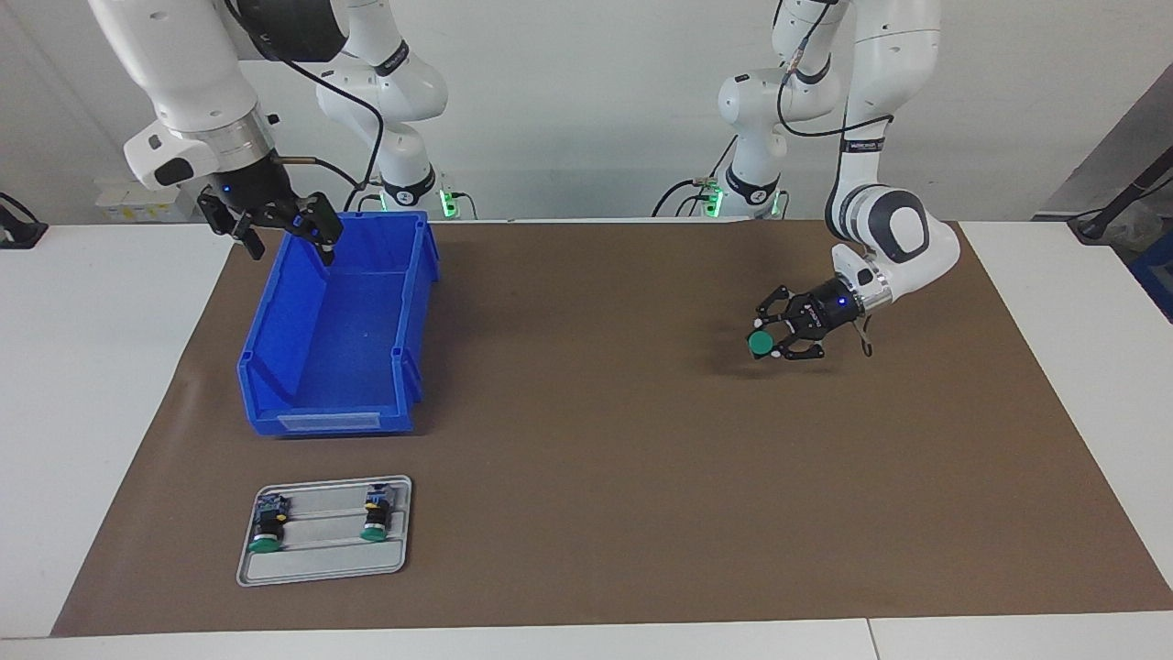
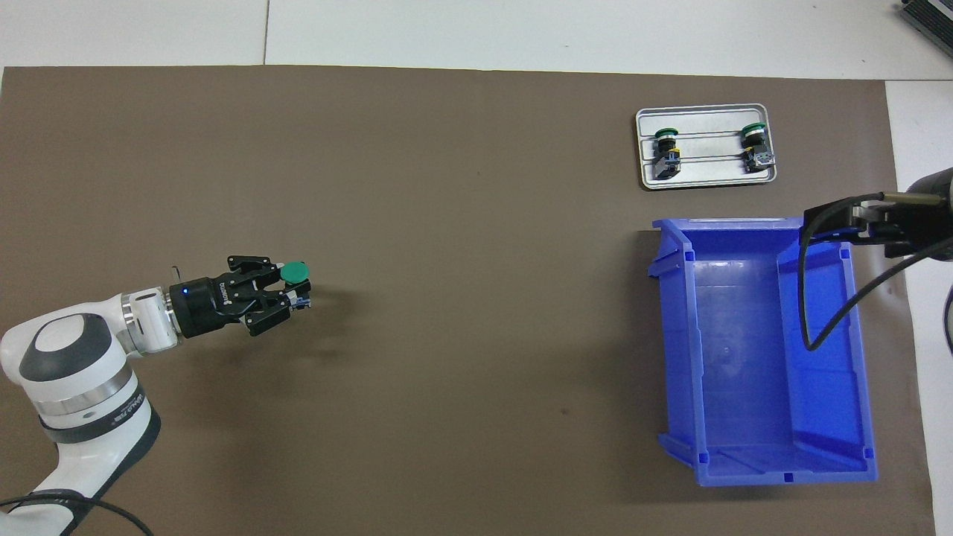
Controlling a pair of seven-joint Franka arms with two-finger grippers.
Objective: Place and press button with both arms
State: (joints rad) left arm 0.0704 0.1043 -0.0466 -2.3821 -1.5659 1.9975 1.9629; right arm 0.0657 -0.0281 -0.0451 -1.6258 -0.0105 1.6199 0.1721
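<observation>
My left gripper (image 1: 770, 339) (image 2: 292, 287) hangs low over the brown mat toward the left arm's end of the table, shut on a button (image 1: 761, 343) (image 2: 297, 272) whose round green cap points up and away from the robots. Two more buttons (image 1: 268, 529) (image 1: 375, 516) lie on a small grey tray (image 1: 321, 564) (image 2: 707, 177), green caps facing away from the robots. My right gripper (image 1: 289, 240) (image 2: 849, 223) is open with nothing in it, raised over the rim of the blue bin at the end nearer the tray.
The blue bin (image 1: 321, 422) (image 2: 782, 469) has nothing in it and stands on the mat (image 1: 596, 477) toward the right arm's end, with the tray just farther from the robots. White table surface borders the mat on both ends.
</observation>
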